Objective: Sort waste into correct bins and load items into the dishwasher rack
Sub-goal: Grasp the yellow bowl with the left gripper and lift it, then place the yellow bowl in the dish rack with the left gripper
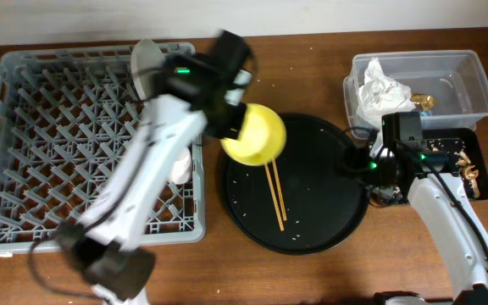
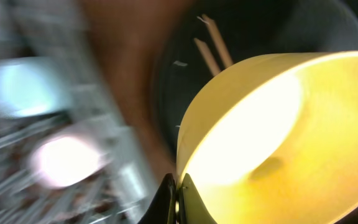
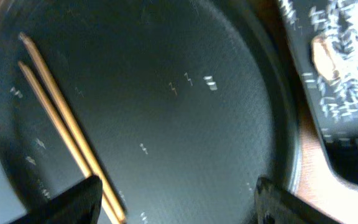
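My left gripper [image 1: 231, 119] is shut on the rim of the yellow bowl [image 1: 257, 134] and holds it in the air over the left edge of the round black tray [image 1: 329, 229], beside the grey dishwasher rack [image 1: 49, 119]. The left wrist view shows the bowl [image 2: 278, 143] clamped between the fingers [image 2: 178, 199]. The wooden chopsticks [image 1: 275, 196] lie on the round tray; they also show in the right wrist view [image 3: 67, 130]. My right gripper [image 3: 176, 199] is open and empty over the tray's right side. The grey-white plate [image 1: 146, 61] stands in the rack.
The clear tub [image 1: 456, 85] at the back right holds the white napkin [image 1: 379, 89] and a brown wrapper [image 1: 422, 102]. The shallow black tray [image 1: 473, 165] in front of it holds food scraps. A pale cup [image 1: 180, 165] sits at the rack's right side.
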`<action>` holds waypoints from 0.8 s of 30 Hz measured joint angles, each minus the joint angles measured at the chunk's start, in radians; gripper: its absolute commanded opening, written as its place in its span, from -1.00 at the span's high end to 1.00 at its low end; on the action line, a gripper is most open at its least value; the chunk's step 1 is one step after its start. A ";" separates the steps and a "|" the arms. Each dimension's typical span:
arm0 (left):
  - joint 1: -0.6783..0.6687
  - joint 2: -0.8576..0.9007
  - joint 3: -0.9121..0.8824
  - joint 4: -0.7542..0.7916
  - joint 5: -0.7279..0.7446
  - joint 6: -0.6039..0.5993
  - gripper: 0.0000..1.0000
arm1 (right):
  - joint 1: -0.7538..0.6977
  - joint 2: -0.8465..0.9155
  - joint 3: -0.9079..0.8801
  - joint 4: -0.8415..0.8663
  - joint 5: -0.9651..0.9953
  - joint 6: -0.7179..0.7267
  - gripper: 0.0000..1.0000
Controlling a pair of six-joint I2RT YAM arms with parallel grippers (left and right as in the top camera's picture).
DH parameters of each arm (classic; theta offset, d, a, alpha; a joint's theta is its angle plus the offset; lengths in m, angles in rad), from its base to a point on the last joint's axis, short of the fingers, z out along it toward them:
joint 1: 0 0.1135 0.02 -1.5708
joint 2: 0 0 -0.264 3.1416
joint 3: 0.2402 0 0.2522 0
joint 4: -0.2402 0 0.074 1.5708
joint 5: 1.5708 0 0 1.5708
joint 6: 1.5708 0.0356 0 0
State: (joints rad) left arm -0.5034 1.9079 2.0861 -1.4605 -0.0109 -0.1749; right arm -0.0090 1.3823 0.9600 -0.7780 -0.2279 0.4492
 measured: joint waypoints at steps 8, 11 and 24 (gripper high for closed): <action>0.213 -0.140 -0.058 -0.227 -0.760 -0.346 0.98 | 0.163 0.204 -0.001 0.311 -0.026 0.024 -0.64; 0.210 -0.146 -0.188 -0.220 -0.933 -0.505 0.98 | 0.153 0.304 -0.001 0.344 -0.028 0.027 -0.66; 0.044 -0.149 -0.716 0.095 -1.196 -0.818 0.98 | 0.145 0.306 -0.001 0.344 -0.029 0.038 -0.68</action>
State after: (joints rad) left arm -0.4591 1.7588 1.3705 -1.3651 -1.2064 -0.9928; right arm 0.1360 1.6878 0.9588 -0.4343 -0.2569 0.4870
